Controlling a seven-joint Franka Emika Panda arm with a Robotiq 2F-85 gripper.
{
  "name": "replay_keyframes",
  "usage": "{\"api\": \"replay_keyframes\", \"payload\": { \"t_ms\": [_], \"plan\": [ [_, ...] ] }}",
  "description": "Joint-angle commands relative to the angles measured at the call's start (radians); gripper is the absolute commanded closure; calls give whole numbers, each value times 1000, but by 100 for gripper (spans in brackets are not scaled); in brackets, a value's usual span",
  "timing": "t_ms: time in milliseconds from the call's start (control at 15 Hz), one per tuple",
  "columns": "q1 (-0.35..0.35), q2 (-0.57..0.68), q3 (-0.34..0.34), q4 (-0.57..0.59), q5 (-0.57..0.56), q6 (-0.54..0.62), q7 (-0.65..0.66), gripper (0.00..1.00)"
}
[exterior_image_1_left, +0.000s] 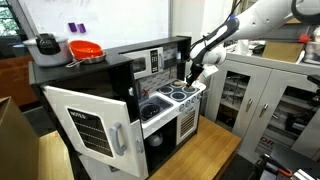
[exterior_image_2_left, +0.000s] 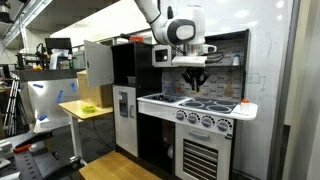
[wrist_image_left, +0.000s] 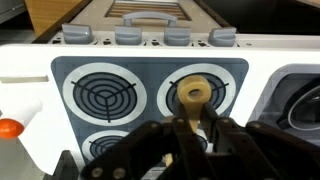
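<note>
My gripper is shut on a tan, stick-like toy piece with a ring-shaped end. The ring end sticks out past the fingertips, over the near right burner of the toy stove top. In both exterior views the gripper hangs pointing down, a short way above the white toy kitchen's stove top. The held piece is too small to make out in those views. The fingers hide its lower part in the wrist view.
Round knobs line the stove front above the oven door handle. A sink bowl lies right of the burners; an orange thing lies left. The kitchen's white door stands open. A red bowl and a pot sit on top. Metal cabinets stand nearby.
</note>
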Motion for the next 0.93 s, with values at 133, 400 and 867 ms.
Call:
{"api": "replay_keyframes", "payload": {
  "t_ms": [133,400,867],
  "plan": [
    [-16,-175,-1,-171,93,-16,-65,95],
    [24,-177,-39,-169,120,-18,-74,80],
    [25,-181,-39,-176,121,-18,-75,80]
  ]
}}
